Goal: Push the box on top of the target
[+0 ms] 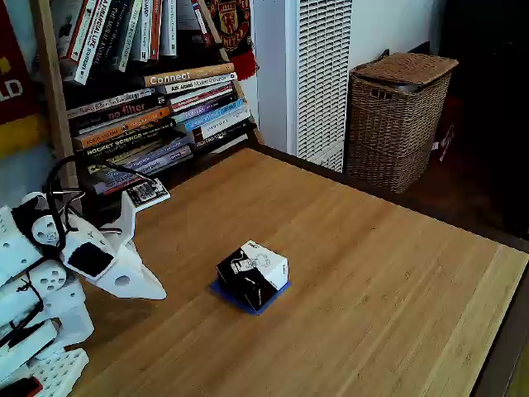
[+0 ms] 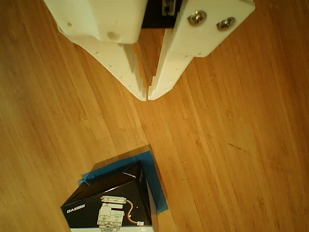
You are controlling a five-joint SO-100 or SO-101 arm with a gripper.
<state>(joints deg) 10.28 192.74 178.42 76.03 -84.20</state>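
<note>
The box (image 1: 252,274), black-sided with a white printed top, sits on the blue tape target (image 1: 245,299) near the middle of the wooden table; blue edges show around its base. In the other view the box (image 2: 113,202) lies at the bottom, with the target's blue tape (image 2: 157,186) showing along its top and right sides. My white gripper (image 1: 153,291) hovers to the left of the box in the fixed view, clear of it. Seen from the other view, the gripper (image 2: 147,96) is shut, tips touching, with nothing between them, above the bare wood.
A bookshelf (image 1: 149,107) with stacked books stands at the back left, with a white printed tag (image 1: 149,193) at its foot. A wicker basket (image 1: 398,116) stands beyond the table's far edge. The table's edge (image 1: 496,356) runs along the right.
</note>
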